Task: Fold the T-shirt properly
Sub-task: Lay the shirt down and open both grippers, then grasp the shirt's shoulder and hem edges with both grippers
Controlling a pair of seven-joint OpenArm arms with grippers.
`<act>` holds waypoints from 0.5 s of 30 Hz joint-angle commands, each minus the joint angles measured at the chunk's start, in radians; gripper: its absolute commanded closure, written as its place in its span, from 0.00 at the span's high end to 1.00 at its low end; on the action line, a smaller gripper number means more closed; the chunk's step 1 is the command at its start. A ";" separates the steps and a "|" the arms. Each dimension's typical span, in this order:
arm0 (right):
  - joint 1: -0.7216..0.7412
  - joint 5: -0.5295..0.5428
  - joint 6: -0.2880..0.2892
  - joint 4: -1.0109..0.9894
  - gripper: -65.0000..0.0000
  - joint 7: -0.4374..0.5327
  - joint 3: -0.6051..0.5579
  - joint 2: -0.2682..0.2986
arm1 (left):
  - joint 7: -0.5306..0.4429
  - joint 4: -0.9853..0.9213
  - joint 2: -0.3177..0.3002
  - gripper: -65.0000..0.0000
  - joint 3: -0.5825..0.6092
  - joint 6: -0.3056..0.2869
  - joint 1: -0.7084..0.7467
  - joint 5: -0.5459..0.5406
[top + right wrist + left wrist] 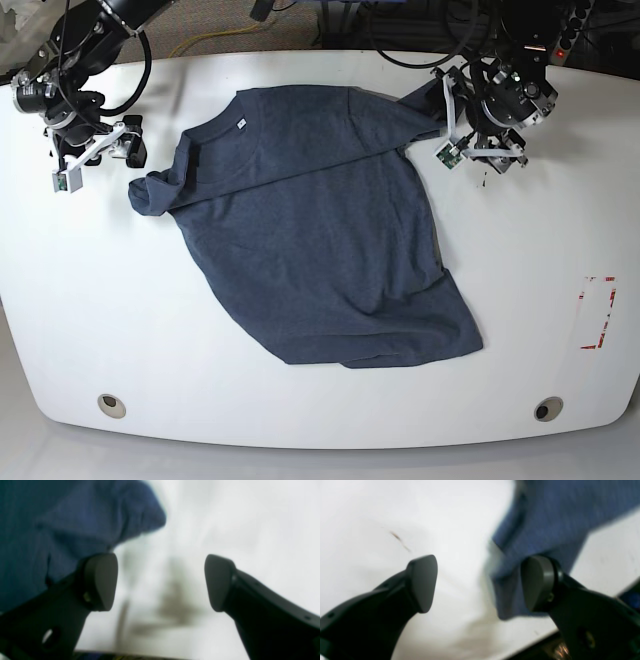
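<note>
The dark navy-grey T-shirt [320,240] lies spread on the white table [540,250], skewed, with its neckline [238,118] at the back left and its hem at the front right. No lettering shows. My left gripper [447,118] is open and empty beside the back right sleeve [418,105]. In the left wrist view that sleeve [545,517] lies past one fingertip [537,582] of the left gripper [480,582]. My right gripper [132,152] is open and empty next to the bunched left sleeve [150,195]. In the right wrist view that sleeve [75,522] lies left of the right gripper [160,582].
A red marking [598,312] is on the table at the right. Two round holes [112,405] [546,408] sit near the front edge. Cables run along the back edge. The table edge [532,640] shows behind my left gripper.
</note>
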 commanded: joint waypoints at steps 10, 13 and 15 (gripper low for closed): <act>-0.190 0.146 0.001 0.013 0.80 0.015 -0.142 0.005 | -0.009 0.016 0.048 0.74 0.000 0.002 -0.171 -0.006; -0.199 0.143 0.001 0.008 0.80 0.015 -0.216 0.005 | -0.007 0.014 0.049 0.74 0.000 0.002 -0.207 -0.006; -0.199 0.143 0.001 -0.008 0.80 0.015 -0.259 0.005 | -0.007 0.014 0.049 0.74 0.003 0.002 -0.226 -0.006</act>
